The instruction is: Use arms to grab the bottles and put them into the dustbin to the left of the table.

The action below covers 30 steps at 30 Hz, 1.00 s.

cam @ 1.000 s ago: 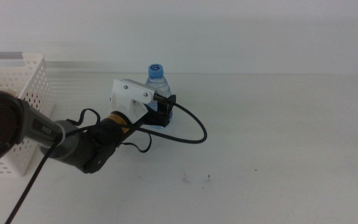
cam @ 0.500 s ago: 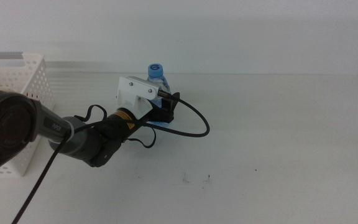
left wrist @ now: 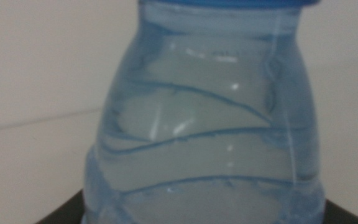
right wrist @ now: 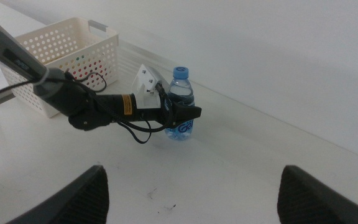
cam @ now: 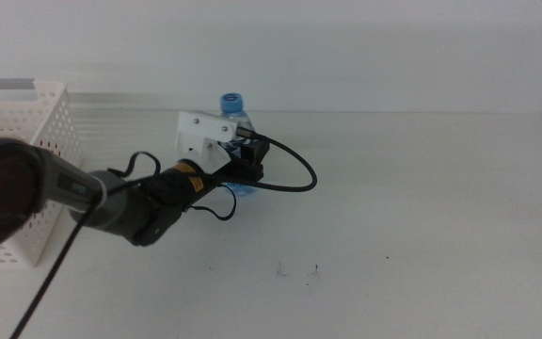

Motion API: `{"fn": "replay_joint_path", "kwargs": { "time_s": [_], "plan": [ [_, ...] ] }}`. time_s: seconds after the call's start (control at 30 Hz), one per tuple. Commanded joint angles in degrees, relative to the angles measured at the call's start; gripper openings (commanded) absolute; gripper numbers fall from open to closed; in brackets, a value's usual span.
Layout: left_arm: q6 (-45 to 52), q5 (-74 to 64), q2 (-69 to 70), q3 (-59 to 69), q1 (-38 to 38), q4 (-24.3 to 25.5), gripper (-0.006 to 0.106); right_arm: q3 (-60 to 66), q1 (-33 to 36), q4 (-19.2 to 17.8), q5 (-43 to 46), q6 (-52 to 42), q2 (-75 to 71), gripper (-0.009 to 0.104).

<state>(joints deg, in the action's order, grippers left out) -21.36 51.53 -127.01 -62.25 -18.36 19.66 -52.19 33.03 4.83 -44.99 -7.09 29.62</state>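
A clear water bottle [cam: 233,106] with a blue cap stands at the far middle of the white table [cam: 422,207]. My left gripper [cam: 249,162] reaches in from the left and is shut on the bottle's lower body. In the left wrist view the bottle [left wrist: 204,124] fills the picture, with a dark jaw at each lower corner against its sides. The right wrist view shows the same bottle [right wrist: 181,87] with the left gripper [right wrist: 188,114] around it. My right gripper [right wrist: 197,199] hangs open high above the near side of the table. The white perforated dustbin [cam: 40,141] stands at the left.
A thick black cable [cam: 294,184] loops from the left wrist out over the table to the right of the bottle. A few dark specks [cam: 294,271] mark the tabletop in front. The dustbin [right wrist: 61,46] is close to the left arm's base.
The left gripper has pushed a little further onto the bottle. The bottle's cap has shifted slightly left and up.
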Motion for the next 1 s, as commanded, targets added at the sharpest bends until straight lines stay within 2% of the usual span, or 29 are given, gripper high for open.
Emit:
{"fn": "replay_joint_path", "kwargs": {
  "time_s": [0.0,0.2,0.4,0.6,0.77,0.8,0.87,0.93,0.97],
  "plan": [
    [-1.2,-3.2,3.6,-0.4,0.0,3.7,0.026,-0.4,0.1,0.0,0.4,-0.2,0.1,0.084],
    [-4.1,-15.4,13.0,-0.4,-0.3,10.5,0.026,-0.4,0.1,0.0,0.4,-0.2,0.1,0.084],
    [-4.7,-26.1,22.1,-0.4,-1.2,8.2,0.026,-0.4,0.1,0.0,0.4,-0.2,0.1,0.084],
    [-5.7,-29.1,29.0,-0.4,-1.2,8.2,0.026,-0.4,0.1,0.0,0.4,-0.2,0.1,0.084],
    [-6.6,-37.6,33.7,-0.3,-1.4,8.1,0.026,-0.4,0.1,0.0,0.4,-0.2,0.1,0.084],
    [-6.4,-40.1,35.0,-0.3,-1.4,6.9,0.026,-0.4,0.1,0.0,0.4,-0.2,0.1,0.084],
    [0.0,-45.5,37.3,-0.3,-1.4,-3.0,0.026,-0.4,0.1,0.0,0.4,-0.2,0.1,0.084],
    [15.4,-52.2,40.0,-0.9,-1.2,-15.6,0.026,-0.4,0.1,0.0,0.4,-0.2,0.1,0.084],
    [20.6,-55.4,40.9,-1.6,-1.1,-18.8,0.026,-0.4,0.1,0.0,0.4,-0.2,0.1,0.084]
  ]
}}
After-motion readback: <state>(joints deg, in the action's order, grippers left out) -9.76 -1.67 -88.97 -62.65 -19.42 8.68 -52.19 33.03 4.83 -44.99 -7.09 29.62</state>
